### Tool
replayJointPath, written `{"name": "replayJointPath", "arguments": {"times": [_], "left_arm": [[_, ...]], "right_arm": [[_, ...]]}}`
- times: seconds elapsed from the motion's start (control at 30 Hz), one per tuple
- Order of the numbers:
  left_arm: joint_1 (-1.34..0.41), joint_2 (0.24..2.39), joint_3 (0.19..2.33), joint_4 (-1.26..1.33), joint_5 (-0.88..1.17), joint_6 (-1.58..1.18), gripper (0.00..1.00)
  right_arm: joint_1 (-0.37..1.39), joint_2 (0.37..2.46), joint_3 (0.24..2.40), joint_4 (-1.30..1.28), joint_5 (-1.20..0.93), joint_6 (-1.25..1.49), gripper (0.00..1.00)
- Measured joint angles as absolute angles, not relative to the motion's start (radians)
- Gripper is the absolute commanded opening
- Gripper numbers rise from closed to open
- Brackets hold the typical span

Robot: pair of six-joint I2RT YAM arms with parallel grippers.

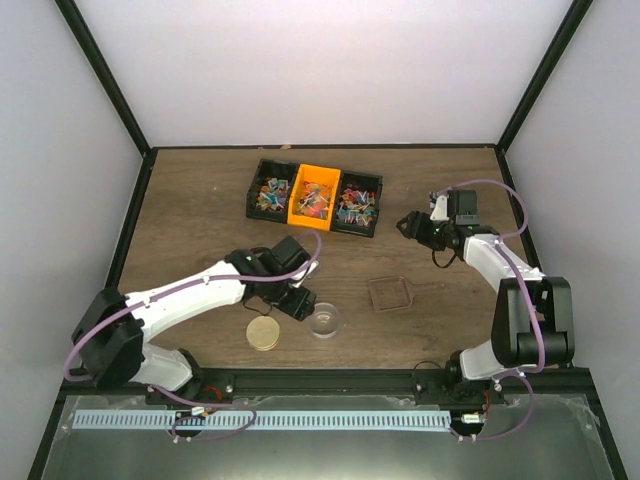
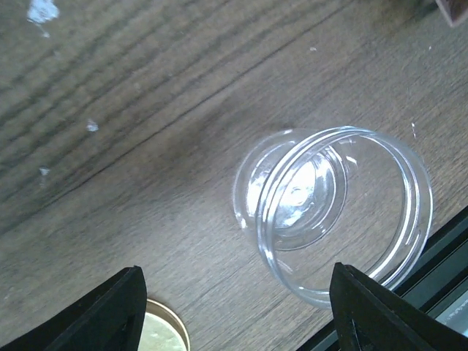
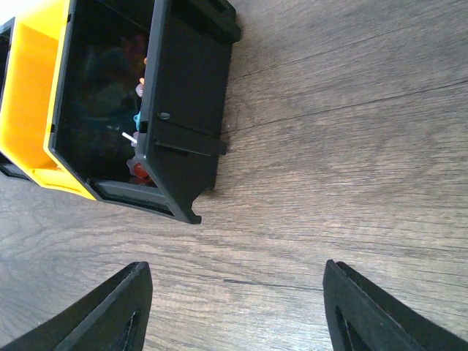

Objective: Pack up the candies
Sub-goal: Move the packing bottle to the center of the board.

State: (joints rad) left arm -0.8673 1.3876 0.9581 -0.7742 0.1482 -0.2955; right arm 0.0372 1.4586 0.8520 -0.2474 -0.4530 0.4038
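The candies (image 1: 314, 201) are tiny wrapped sweets in mixed colours, filling three joined bins (image 1: 349, 183) at the back of the table. A few candies (image 3: 136, 139) show inside the right black bin (image 3: 186, 110) in the right wrist view. A clear round jar (image 1: 325, 320) stands near the front, and the jar (image 2: 344, 219) looks empty. My left gripper (image 1: 298, 304) hangs open just left of it; in its wrist view the left gripper (image 2: 234, 314) has part of the jar and a lid's edge showing between its jaws. My right gripper (image 1: 411, 226) is open to the right of the bins, and the right gripper (image 3: 234, 307) holds nothing.
A round tan disc lid (image 1: 264, 332) lies left of the jar, and its edge (image 2: 164, 330) shows by my left finger. A clear square lid (image 1: 389, 293) lies flat right of centre. The orange bin (image 3: 29, 88) adjoins the black one. The table's front rail (image 1: 330, 380) runs close in front of the jar.
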Motion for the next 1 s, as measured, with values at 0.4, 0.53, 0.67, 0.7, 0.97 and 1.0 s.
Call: {"name": "replayJointPath", "arguments": {"times": [0.4, 0.53, 0.67, 0.7, 0.97, 1.0], "left_arm": [[-0.935, 1.573, 1.013, -0.762, 0.097, -0.311, 0.65], [-0.935, 1.614, 1.050, -0.768, 0.060, -0.314, 0.62], [-0.935, 1.663, 1.114, -0.774, 0.003, -0.318, 0.62], [-0.935, 1.682, 1.131, -0.774, -0.009, -0.318, 0.63], [-0.905, 1.824, 1.221, -0.793, -0.113, -0.305, 0.64], [-0.893, 1.826, 1.226, -0.794, -0.120, -0.303, 0.64]], "right_arm": [[0.037, 1.459, 0.852, -0.264, -0.445, 0.376, 0.43], [0.037, 1.459, 0.853, -0.269, -0.445, 0.370, 0.39], [0.037, 1.459, 0.853, -0.271, -0.444, 0.361, 0.39], [0.037, 1.459, 0.853, -0.273, -0.444, 0.359, 0.39], [0.037, 1.460, 0.855, -0.286, -0.445, 0.352, 0.40], [0.037, 1.460, 0.855, -0.286, -0.445, 0.352, 0.40]]}}
